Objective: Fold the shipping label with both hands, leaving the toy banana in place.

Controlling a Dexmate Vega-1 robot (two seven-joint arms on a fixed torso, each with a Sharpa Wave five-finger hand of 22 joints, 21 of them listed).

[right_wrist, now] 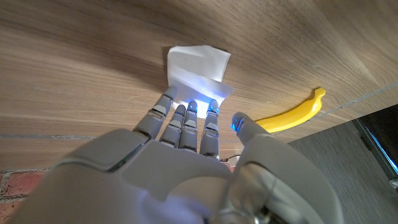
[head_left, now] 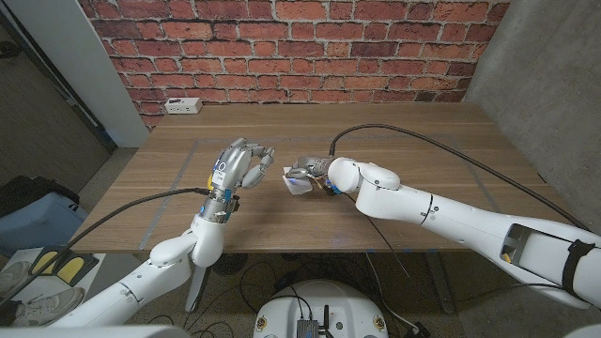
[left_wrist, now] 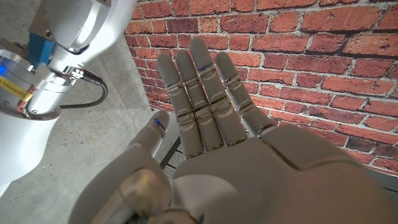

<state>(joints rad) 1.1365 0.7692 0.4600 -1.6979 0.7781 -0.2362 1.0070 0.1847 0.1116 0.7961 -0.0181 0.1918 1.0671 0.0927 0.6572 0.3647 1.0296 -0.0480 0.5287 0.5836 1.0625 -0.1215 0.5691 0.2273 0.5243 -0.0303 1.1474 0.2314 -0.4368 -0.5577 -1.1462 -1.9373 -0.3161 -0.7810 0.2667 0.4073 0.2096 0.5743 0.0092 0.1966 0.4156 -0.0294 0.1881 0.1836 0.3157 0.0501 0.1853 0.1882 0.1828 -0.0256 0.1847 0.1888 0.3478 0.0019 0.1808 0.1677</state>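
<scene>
The white shipping label (head_left: pixel 299 184) lies creased near the table's middle; in the right wrist view the label (right_wrist: pixel 198 67) shows one flap doubled over. My right hand (head_left: pixel 316 173) reaches over it from the right, and its fingertips (right_wrist: pixel 193 107) press on the folded edge with the fingers stretched out. Beside that hand's thumb, a little apart from the paper, lies the yellow toy banana (right_wrist: pixel 291 116). My left hand (head_left: pixel 242 161) is raised above the table just left of the label, holding nothing. In the left wrist view the left hand (left_wrist: pixel 211 130) has its fingers straight.
A white power strip (head_left: pixel 182 106) sits at the table's far left edge. A black cable (head_left: pixel 404 133) curves across the right half of the table behind my right arm. A brick wall stands behind the table.
</scene>
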